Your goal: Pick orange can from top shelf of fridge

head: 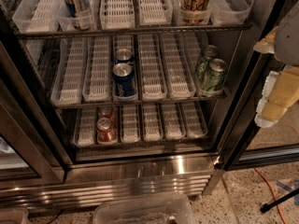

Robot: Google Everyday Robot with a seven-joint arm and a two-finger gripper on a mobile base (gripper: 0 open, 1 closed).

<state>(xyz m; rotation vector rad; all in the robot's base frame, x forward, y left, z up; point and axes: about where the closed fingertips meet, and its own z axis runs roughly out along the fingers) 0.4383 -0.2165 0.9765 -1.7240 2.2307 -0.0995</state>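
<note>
The fridge (140, 171) stands open in front of me, with a stainless steel base and wire shelves of white trays. The orange can (195, 1) stands upright in a tray at the right of the top shelf (140, 31); its top is cut off by the frame's edge. A tall slim silver-blue can (77, 3) stands at the left of the same shelf. My gripper (274, 94), cream-coloured, is at the far right edge of the view, outside the fridge. It is below and to the right of the orange can and holds nothing that I can see.
Two blue cans (124, 76) and two green cans (212, 73) stand on the middle shelf. Red cans (105, 127) stand on the lower shelf. The dark door frame (250, 106) lies between the gripper and the shelves. A clear plastic bin (142, 211) and an orange cable (268, 190) are on the floor.
</note>
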